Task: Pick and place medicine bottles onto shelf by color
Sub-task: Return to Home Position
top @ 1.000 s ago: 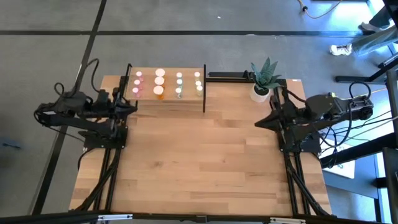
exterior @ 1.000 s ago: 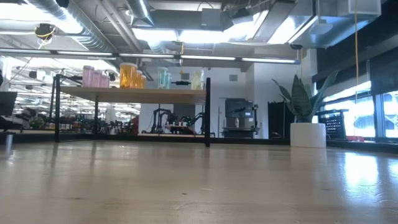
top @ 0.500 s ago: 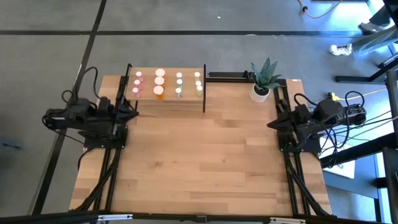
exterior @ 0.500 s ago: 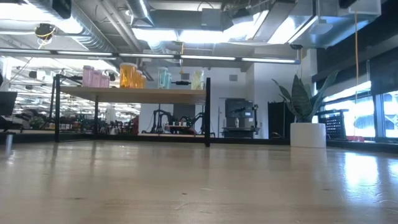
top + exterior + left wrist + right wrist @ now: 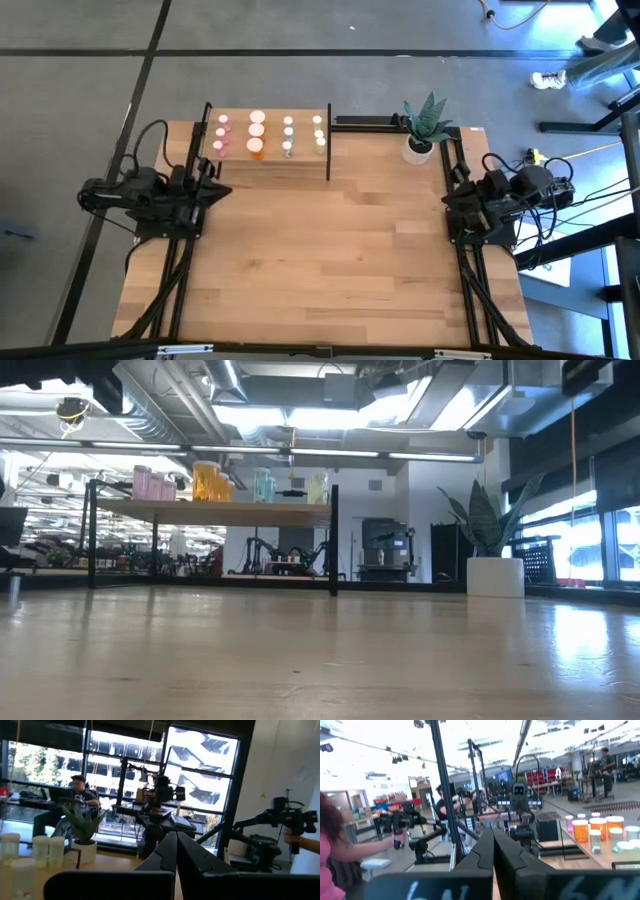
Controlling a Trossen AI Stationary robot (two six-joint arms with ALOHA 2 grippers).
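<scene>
The shelf (image 5: pixel 300 160) stands at the far edge of the worktop (image 5: pixel 330 250), toward the left arm's side, and all the medicine bottles (image 5: pixel 210 482) in view stand upright on it, sorted into short rows by color. From above, the pink bottles (image 5: pixel 221 135) form the row nearest the left end. Next come the orange bottles (image 5: pixel 256 147) with their wider white caps, then the green bottles (image 5: pixel 288 135). The yellowish bottles (image 5: pixel 319 133) form the row at the end closest to the plant pot (image 5: pixel 420 150). The rows stand close together but apart from one another. The level view shows the same order along the raised board between its thin black posts. The white plant pot sits on the worktop beside the shelf, clear of its posts, at the far corner on the right arm's side. The left arm (image 5: pixel 150 195) sits folded over its base at the left edge of the worktop, just in front of the shelf's near left post. The left pincer (image 5: pixel 176 836) has its two dark fingers pressed tip to tip with nothing between them. The right arm (image 5: pixel 500 195) sits folded over its base at the right edge, a little nearer than the plant pot. The right pincer (image 5: pixel 493 837) is likewise closed flat, holding nothing. Both pincers are well apart from the bottles. In the room beyond the worktop, a person (image 5: pixel 77 790) sits at a desk, and another person in pink (image 5: pixel 332 855) stands close to the right wrist camera.
</scene>
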